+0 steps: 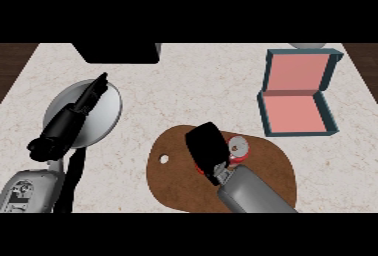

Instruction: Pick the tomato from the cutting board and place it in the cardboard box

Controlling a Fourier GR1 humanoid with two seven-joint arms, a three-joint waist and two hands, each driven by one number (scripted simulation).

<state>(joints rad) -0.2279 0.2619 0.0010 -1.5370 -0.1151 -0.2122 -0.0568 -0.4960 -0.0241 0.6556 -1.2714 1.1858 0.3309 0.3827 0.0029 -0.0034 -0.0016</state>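
The fingers of your right hand are bent down toward the board; they are open and hold nothing. That black hand hovers over the brown, rounded wooden cutting board, which lies at the near centre of the pale, marbled stone bench. The grey right forearm enters from the near edge and crosses the board's near right part.

The small red tomato sits on the cutting board just to the right of your right hand, partly hidden by it. You cannot tell whether the hand touches it. A small hole shows near the board's left edge.

The open cardboard box, teal-grey outside with a salmon-pink inside, rests on the far right of the bench, well apart from the board. Its lid stands folded back on the far side, and its tray faces you.

Your left hand is at the left, over a round, pale grey plate. Its black fingers are extended straight toward the far side, open and holding nothing. The left forearm shows at the near left corner.

A black, block-shaped object lies at the bench's far edge, left of centre. A pale rounded thing barely shows at the far edge behind the box. Dark wood shows beyond the bench at both far corners.
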